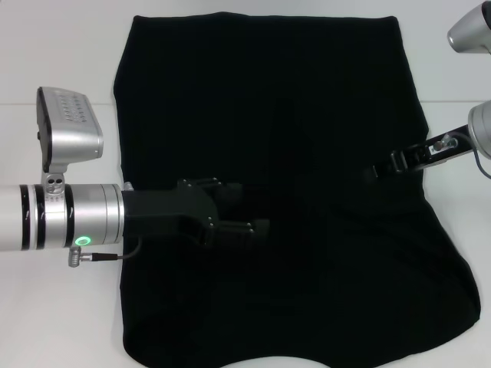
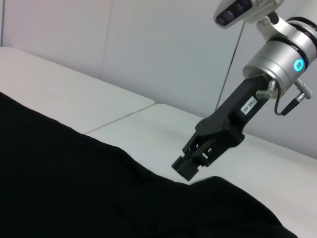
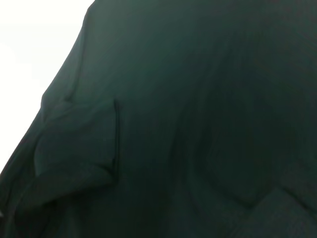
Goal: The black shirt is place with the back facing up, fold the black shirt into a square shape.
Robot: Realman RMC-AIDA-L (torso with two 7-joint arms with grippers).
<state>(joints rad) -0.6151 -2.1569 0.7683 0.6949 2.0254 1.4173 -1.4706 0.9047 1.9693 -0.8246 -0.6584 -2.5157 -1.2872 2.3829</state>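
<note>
Since the black shirt lies limp across the bench, it should fold easily if pinched at a hem. The left gripper hovers mid-shirt and the right gripper sits at the right-hand edge; the left one's jaws are open, the right one's closed.

One black shirt, two grippers

Both arms are silver cylinders with black bands, ending in black angular grippers: left gripper, right gripper. Each wrist carries a glowing ring light, a thin looped cable and a silver camera box.
</note>
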